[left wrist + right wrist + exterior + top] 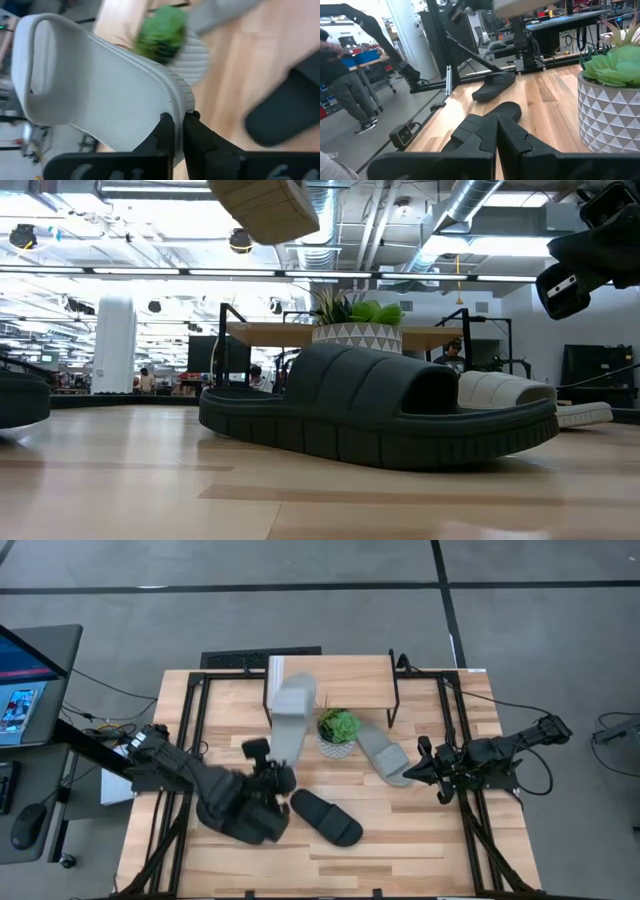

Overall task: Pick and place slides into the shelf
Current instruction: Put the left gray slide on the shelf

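My left gripper (pixel 272 775) is shut on a light grey slide (pixel 293 710), which hangs in the air over the left end of the shelf (pixel 340 670). This slide also shows at the top of the low view (pixel 262 208). The shelf, a wooden plank on thin black legs, stands at the far middle of the table. A second grey slide (pixel 385 753) lies flat to the right of the plant pot. A black slide (pixel 327 817) lies on its sole nearer the front. My right gripper (pixel 496 125) is shut at the right side and holds nothing. My left gripper pinches the grey slide's rim (pixel 175 100) between its two fingers, at the end away from the strap. The fingers come from the near left, slanting down. The slide is lifted clear and tilted, its strap end (pixel 35 60) pointing away toward the shelf, its textured footbed toward the wrist camera.
A small green plant in a white patterned pot (pixel 338 728) stands just in front of the shelf, between the held slide and the lying grey one. Black frame rails (pixel 190 740) run along both sides of the table. Bare wood shows at the front right (pixel 420 840).
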